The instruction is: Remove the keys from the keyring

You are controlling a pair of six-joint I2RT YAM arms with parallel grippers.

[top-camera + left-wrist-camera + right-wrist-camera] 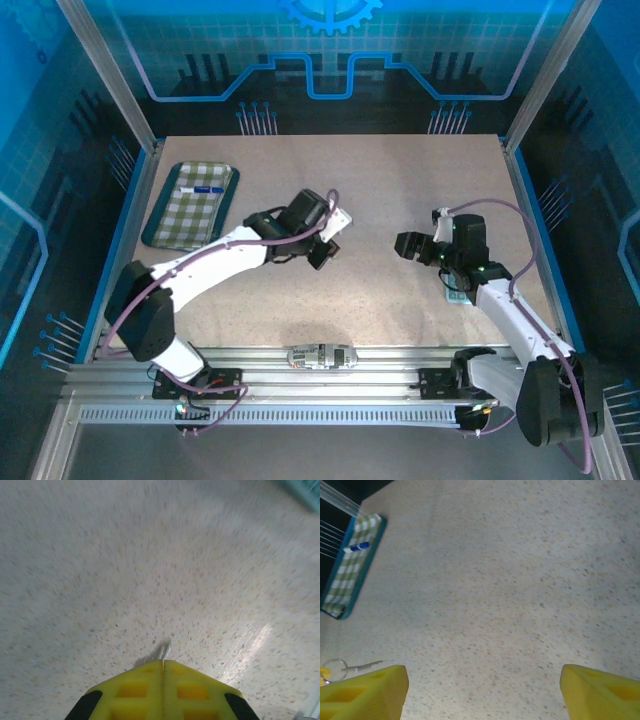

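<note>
Left claw [163,663] pinches a silvery sliver [159,652]; right claw [482,682] gapes (open tabletop [510,580] ahead, tray [371,550] at edge).

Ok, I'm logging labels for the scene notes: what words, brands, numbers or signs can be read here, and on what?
No text can be read anywhere.
Gear sign on the back wall: a symbol, no lettering.
Pale object on the front rail: dark marks, too small to read.
Blue and white pen on the tray: any print is too blurred.
</note>
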